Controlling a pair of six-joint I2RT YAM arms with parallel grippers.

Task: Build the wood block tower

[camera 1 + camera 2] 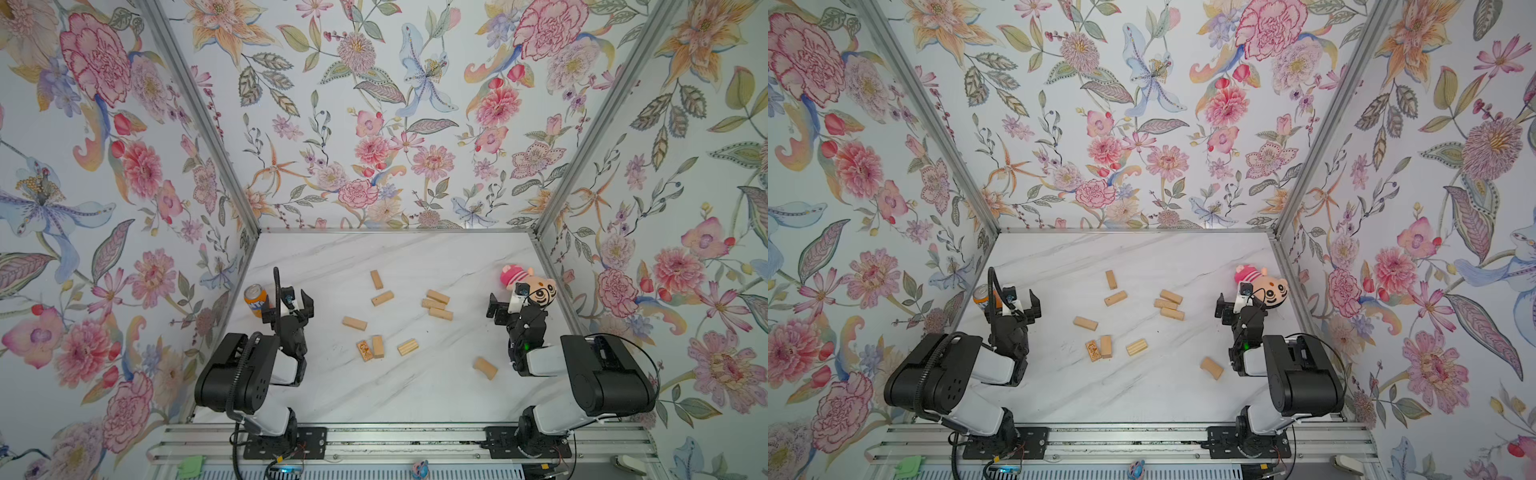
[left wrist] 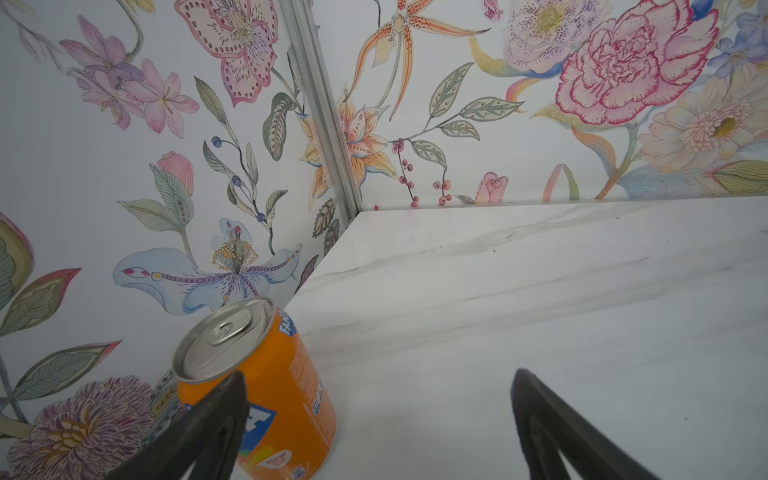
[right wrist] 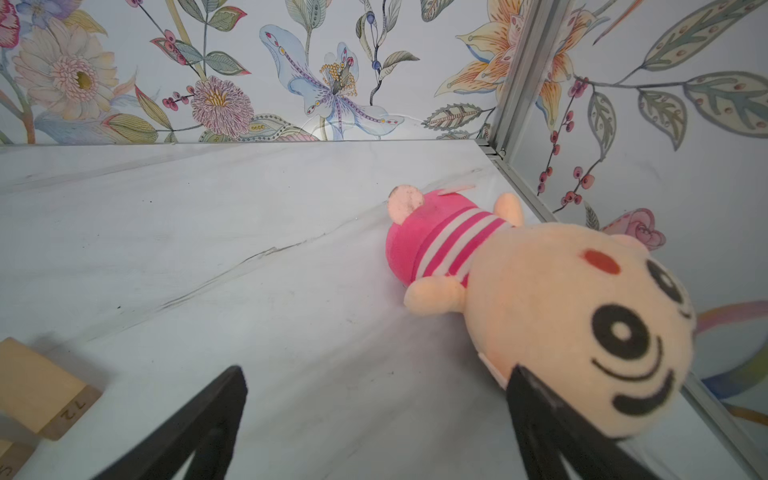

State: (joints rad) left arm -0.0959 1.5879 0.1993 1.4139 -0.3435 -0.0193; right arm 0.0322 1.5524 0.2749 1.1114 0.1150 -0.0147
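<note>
Lying scattered flat across middle of white marble table (image 1: pixel 415 399): ten small pale wood blocks (image 1: pixel 354 323), unstacked, so tower not begun. Among them: orange-printed block (image 1: pixel 364 350) touching plain neighbour, ridged block (image 1: pixel 407 347) just beside, curved block (image 1: pixel 485 368) nearest right arm, cluster of three (image 1: pixel 433 304) further back. Hovering at either side, apart from blocks: left end effector (image 2: pixel 379 374) released, empty, near upright orange soda can (image 2: pixel 282 386); right end effector (image 3: pixel 377 369) released, empty, near peach plush doll with pink striped body (image 3: pixel 540 311). Probably poised wide for first pick.
</note>
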